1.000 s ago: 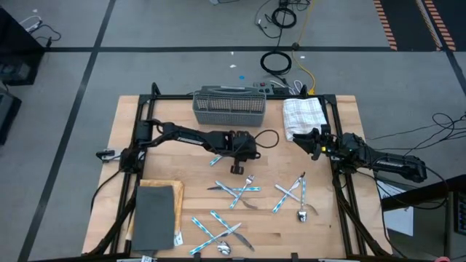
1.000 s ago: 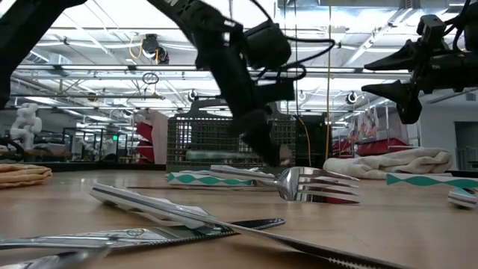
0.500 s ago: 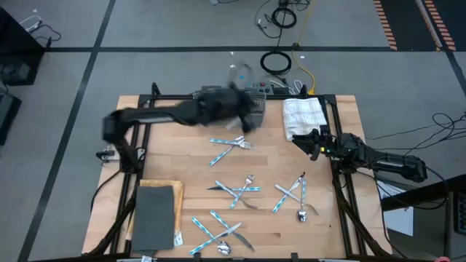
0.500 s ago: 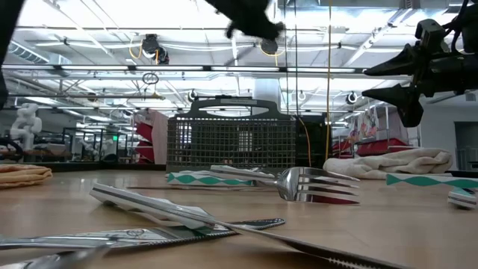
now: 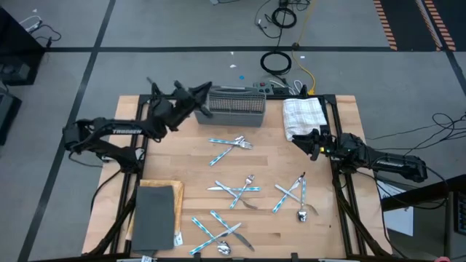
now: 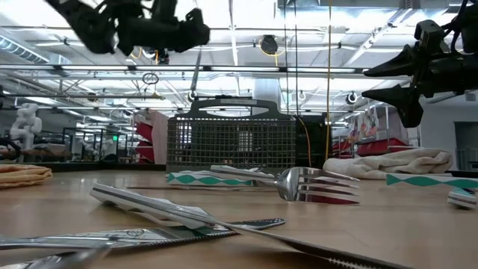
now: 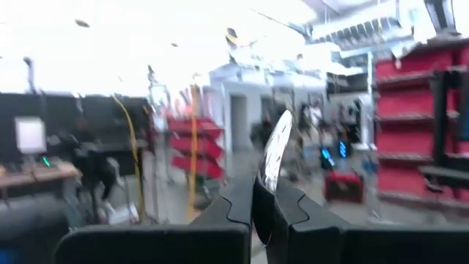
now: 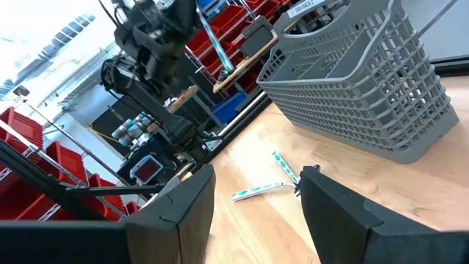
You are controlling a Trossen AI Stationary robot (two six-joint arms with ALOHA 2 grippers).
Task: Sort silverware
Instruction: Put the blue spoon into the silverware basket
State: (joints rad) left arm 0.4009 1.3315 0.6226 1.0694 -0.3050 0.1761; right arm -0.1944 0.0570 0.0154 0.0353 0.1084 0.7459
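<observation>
We see the left hand [image 5: 198, 102] raised above the far left part of the counter [image 5: 182, 167], just beside the left end of the grey mesh basket [image 5: 231, 106]. Its fingers are closed on one piece of silverware [image 7: 272, 154], whose shiny metal end stands up between them in the left wrist view; in the right wrist view the blue-and-white handle hangs down from it. White lettering reading TROSSEN shows on the left arm [image 5: 125, 131]. Some writing sits on the basket's rim, but we cannot read it.

The right hand [image 5: 304, 143] waits above the right side of the counter, just in front of the white folded towel [image 5: 301, 116], its fingers spread apart and holding nothing.

The rest of the silverware lies on the counter: a pair of pieces [image 5: 230, 146] in front of the basket, a crossed cluster [image 5: 237, 191] in the middle, another crossed group [image 5: 293, 194] to the right, and more [image 5: 216, 234] near the front edge. A dark flat pad [image 5: 155, 215] lies on a wooden board at the front left.
</observation>
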